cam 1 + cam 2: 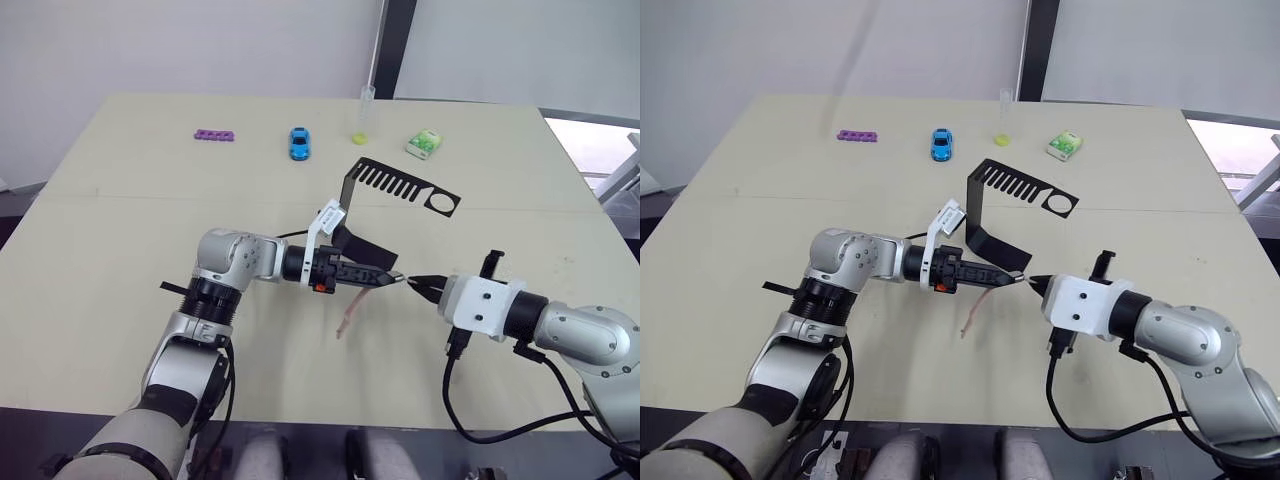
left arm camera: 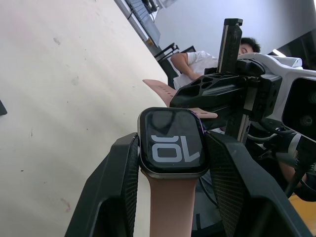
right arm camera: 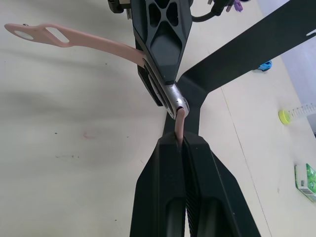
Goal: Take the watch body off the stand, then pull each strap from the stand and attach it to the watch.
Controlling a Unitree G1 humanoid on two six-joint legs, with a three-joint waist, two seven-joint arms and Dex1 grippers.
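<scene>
You see the black stand (image 1: pixel 385 195) on the table (image 1: pixel 120 220), behind both grippers. Just in front of it, your left gripper (image 2: pixel 170 163) clamps the watch (image 2: pixel 172 142): square, grey-rimmed, black screen with pale marks, one pink strap (image 1: pixel 352 312) hanging. Your right gripper (image 3: pixel 181 140) pinches the second strap (image 3: pixel 179 123) edge-on against the watch's right end.
</scene>
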